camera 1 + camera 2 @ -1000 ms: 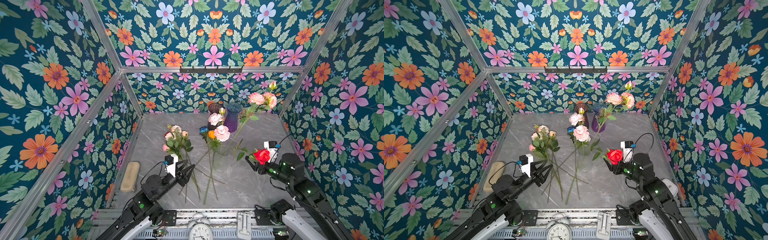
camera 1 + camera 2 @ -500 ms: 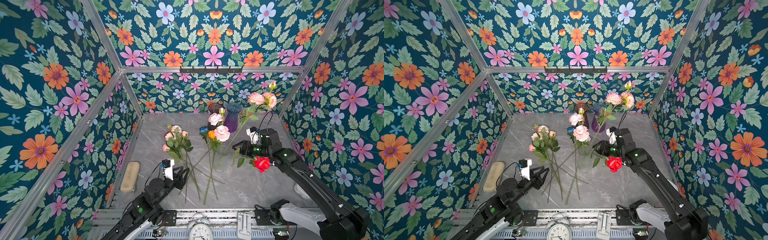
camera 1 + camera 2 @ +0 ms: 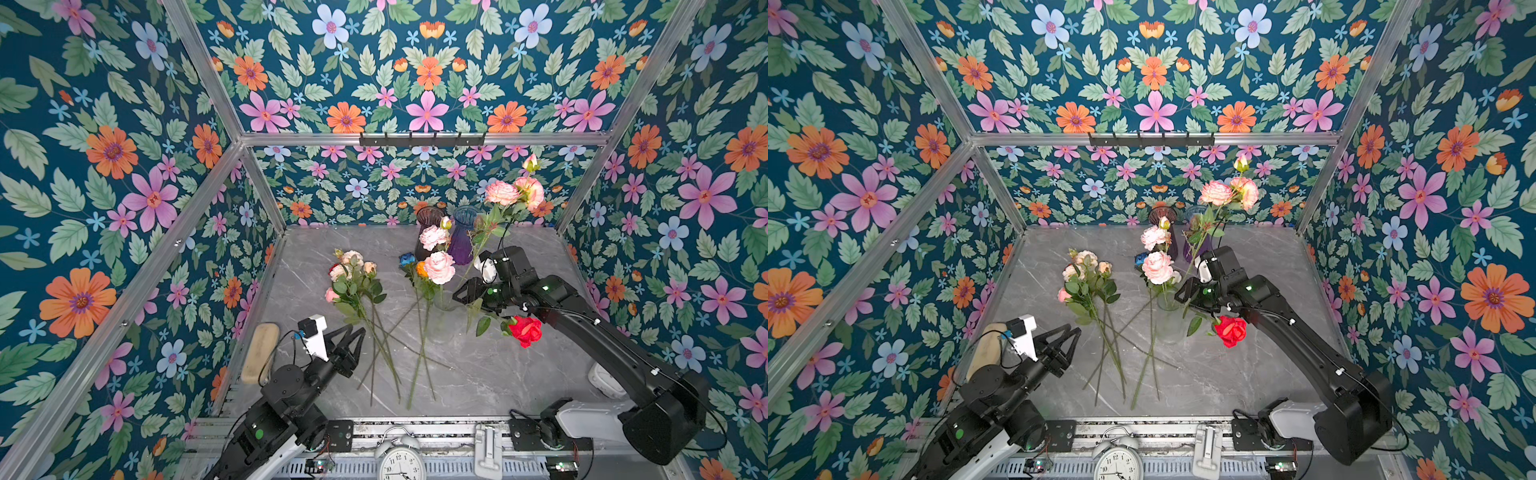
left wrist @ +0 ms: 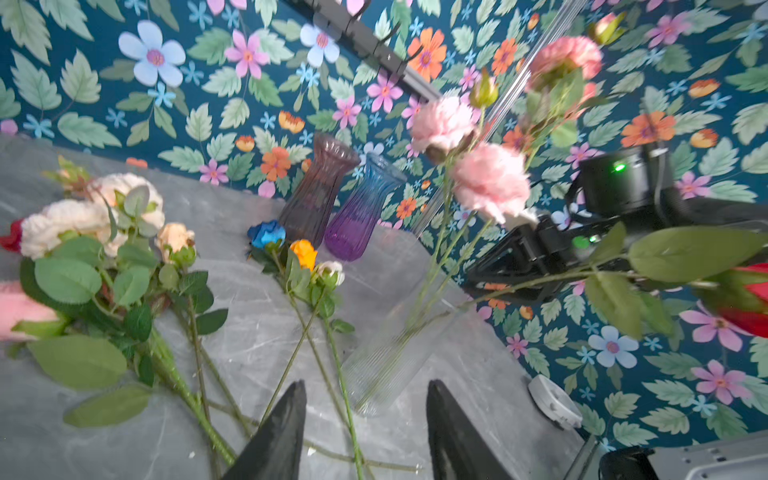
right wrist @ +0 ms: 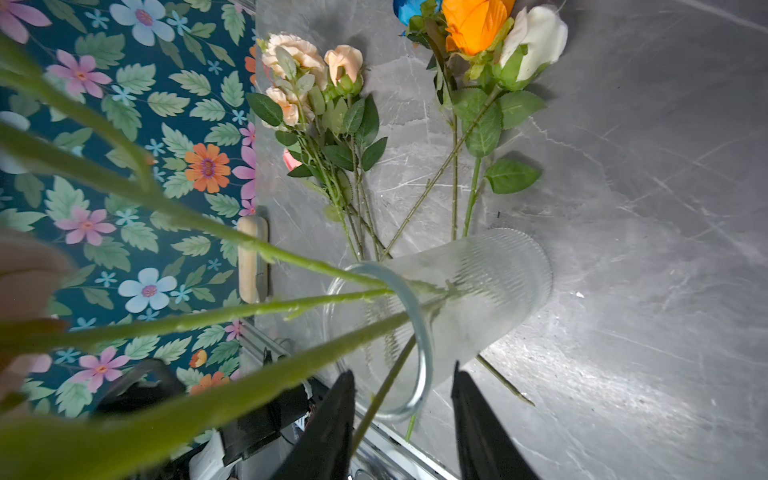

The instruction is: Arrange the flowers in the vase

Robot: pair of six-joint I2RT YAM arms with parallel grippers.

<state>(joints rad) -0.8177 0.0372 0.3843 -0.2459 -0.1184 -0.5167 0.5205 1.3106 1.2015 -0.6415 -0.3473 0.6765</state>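
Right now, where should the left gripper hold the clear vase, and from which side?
Probably low on the ribbed wall of the clear vase, from the left gripper's side, jaws level, if they span it. It stands upright, stems stick out of its mouth, and the right gripper is at the rim.

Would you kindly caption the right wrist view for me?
Right claw straddles a stem at the clear vase rim; loose flowers beyond.

A clear vase (image 5: 490,282) is seen on the grey tabletop (image 5: 644,208). Several green stems (image 5: 216,226) are stuck into its mouth. The right claw (image 5: 405,428) is held just by the vase's rim with its jaws apart, and one thin stem (image 5: 382,395) is seen between them. Peach flowers (image 5: 307,70), an orange rose (image 5: 473,20) and a white rose (image 5: 536,37) are laid flat beyond the vase.
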